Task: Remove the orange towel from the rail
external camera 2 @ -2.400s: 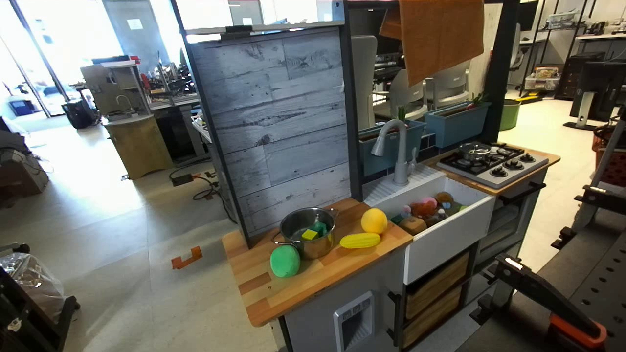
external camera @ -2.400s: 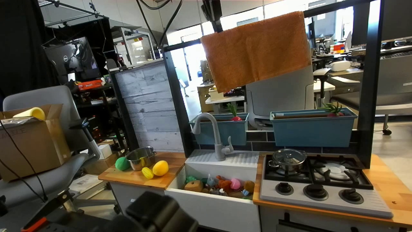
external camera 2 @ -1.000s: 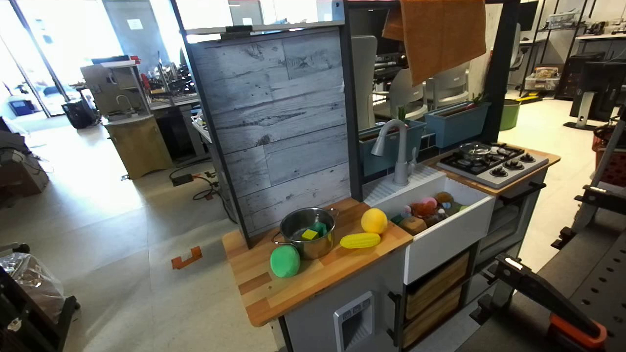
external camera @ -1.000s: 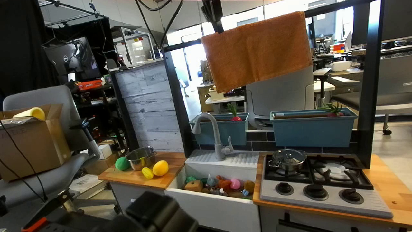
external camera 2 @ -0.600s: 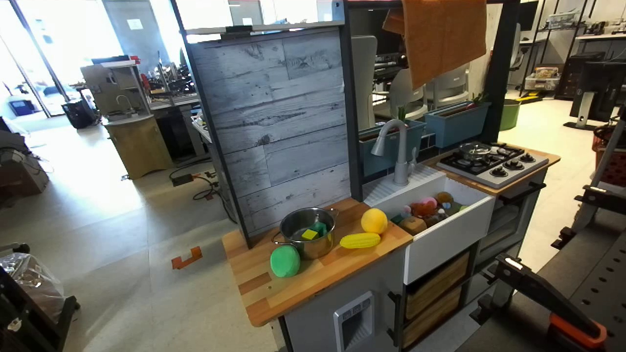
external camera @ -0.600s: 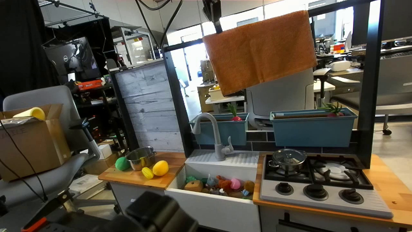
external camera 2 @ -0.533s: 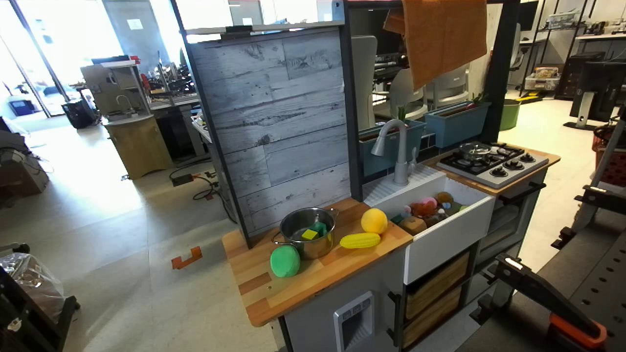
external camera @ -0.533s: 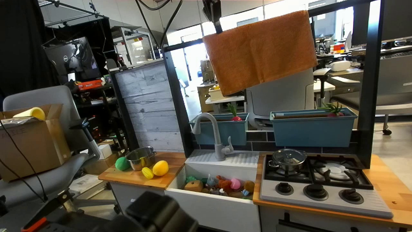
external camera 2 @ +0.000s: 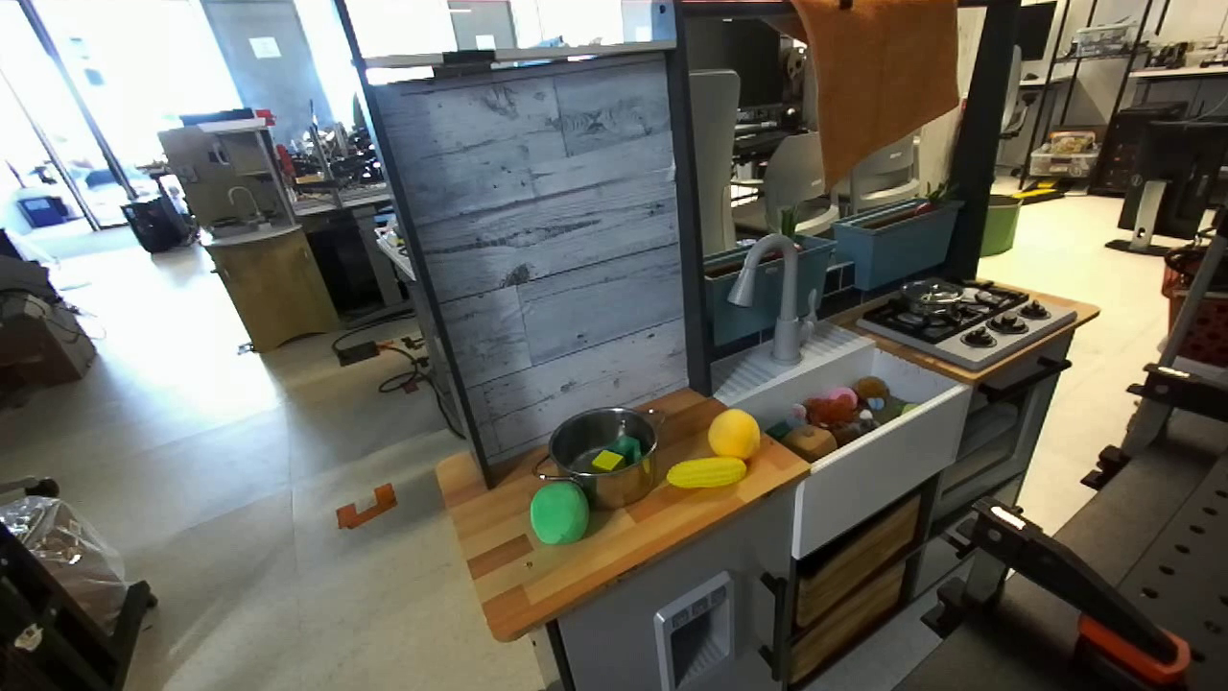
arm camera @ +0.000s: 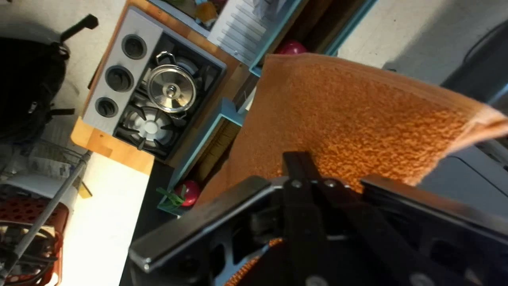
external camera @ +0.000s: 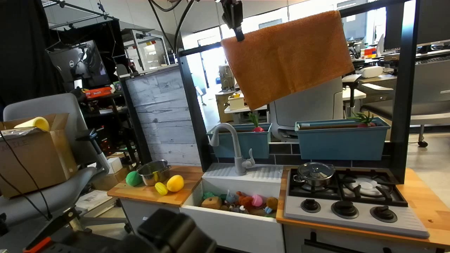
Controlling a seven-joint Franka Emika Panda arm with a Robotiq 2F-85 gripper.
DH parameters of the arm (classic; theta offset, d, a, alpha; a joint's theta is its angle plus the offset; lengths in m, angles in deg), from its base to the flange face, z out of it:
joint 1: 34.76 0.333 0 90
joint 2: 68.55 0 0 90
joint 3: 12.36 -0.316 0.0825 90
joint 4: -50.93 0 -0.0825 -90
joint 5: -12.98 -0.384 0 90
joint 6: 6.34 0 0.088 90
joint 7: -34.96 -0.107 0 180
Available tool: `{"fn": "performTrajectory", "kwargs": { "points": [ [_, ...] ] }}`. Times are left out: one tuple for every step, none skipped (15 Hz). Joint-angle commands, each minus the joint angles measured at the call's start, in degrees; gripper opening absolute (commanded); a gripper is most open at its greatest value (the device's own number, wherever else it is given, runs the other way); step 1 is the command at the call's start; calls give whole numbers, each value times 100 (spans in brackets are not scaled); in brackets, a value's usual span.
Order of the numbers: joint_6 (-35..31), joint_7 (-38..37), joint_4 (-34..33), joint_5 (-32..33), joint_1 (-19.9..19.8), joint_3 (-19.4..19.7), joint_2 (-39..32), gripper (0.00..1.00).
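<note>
The orange towel [external camera: 291, 59] hangs tilted over the rail [external camera: 362, 8], its long front part facing me. In an exterior view the towel [external camera 2: 887, 77] shows a small piece of its back part behind the rail [external camera 2: 729, 9]. My gripper [external camera: 240, 36] reaches down from above onto the towel's upper edge near its left end. In the wrist view the gripper's [arm camera: 297, 157] fingertips are together against the towel [arm camera: 349, 107], with cloth on both sides. The gripper looks shut on the cloth, though the pinched fold itself is hidden by the fingers.
Black posts [external camera: 404, 88] hold the rail. Below are blue planters [external camera: 342, 140], a grey faucet [external camera: 235, 147], a sink [external camera: 232, 225] with toys, and a stove with a lidded pot [external camera: 314, 174]. A grey-white panel [external camera: 163, 116] stands beside the frame.
The gripper has moved slightly down and forward. The towel's front part hangs lower and has shifted right, and its back part has risen toward the rail.
</note>
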State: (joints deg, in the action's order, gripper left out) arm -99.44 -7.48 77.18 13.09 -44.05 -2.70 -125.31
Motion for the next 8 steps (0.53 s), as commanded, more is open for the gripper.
{"fn": "performTrajectory", "kwargs": {
  "points": [
    [726, 225, -141, 160, -29, -27, -158, 0],
    [928, 247, -159, 149, -53, -41, -221, 0],
    [1142, 296, -173, 137, -71, -53, -279, 0],
    [1328, 319, -197, 130, -89, -53, -353, 0],
    [1502, 350, -212, 135, -98, -49, -420, 0],
    [1648, 367, -243, 142, -102, -42, -485, 0],
    [1771, 392, -252, 151, -101, -35, -535, 0],
    [1863, 397, -273, 166, -93, -23, -590, 0]
  ]
}}
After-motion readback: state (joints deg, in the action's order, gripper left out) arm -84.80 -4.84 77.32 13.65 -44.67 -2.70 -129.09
